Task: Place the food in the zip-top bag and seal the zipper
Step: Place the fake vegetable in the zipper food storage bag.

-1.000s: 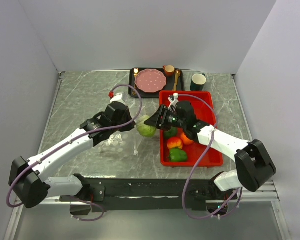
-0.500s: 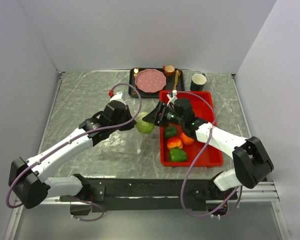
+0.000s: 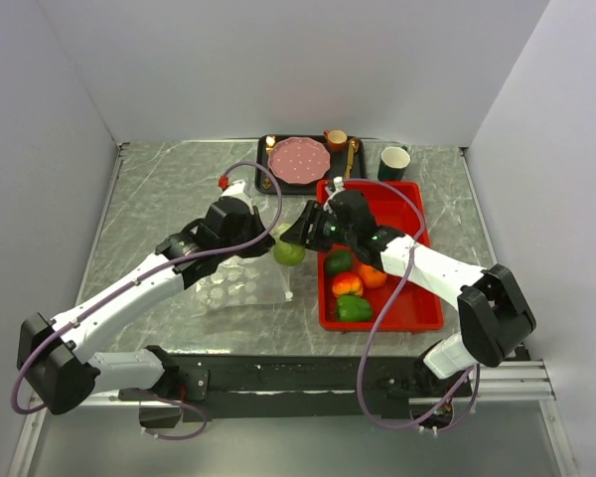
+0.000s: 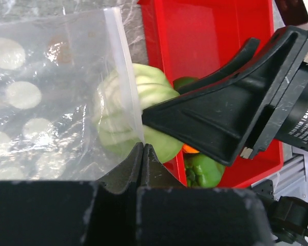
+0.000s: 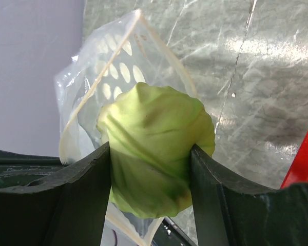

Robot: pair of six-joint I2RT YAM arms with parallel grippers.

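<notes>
— Two grippers are meeting just left of the red tray (image 3: 397, 204). What is each one doing?

— The left gripper (image 4: 142, 148) is pinching fully closed on the bag (image 4: 41, 92). Its fingers are pressing together right at the white zipper strip (image 4: 124, 77) that runs along the mouth edge. The right gripper (image 5: 149, 154) is clamping the cabbage (image 5: 154, 118), one finger bearing on each side of it.

— And where is the cabbage sitting in all this?

— It is hanging in the right gripper's hold at the bag's mouth, just beside the tray's left wall. In the left wrist view, one side of it is showing through the clear film while the other side is sticking out past the zipper strip. In the right wrist view, the mouth is gaping open behind it, with the strip curving around as a loop.

— How is the bag lying?

— It is spreading flat over the table (image 3: 159, 199) between the left arm and the tray, with its mouth edge standing up toward the cabbage.

— What is resting in the tray?

— Four pieces are lying in its near half: an avocado (image 3: 339, 261), an orange (image 3: 372, 275), a red-yellow fruit (image 3: 347, 285) and a green pepper (image 3: 355, 308).
</notes>
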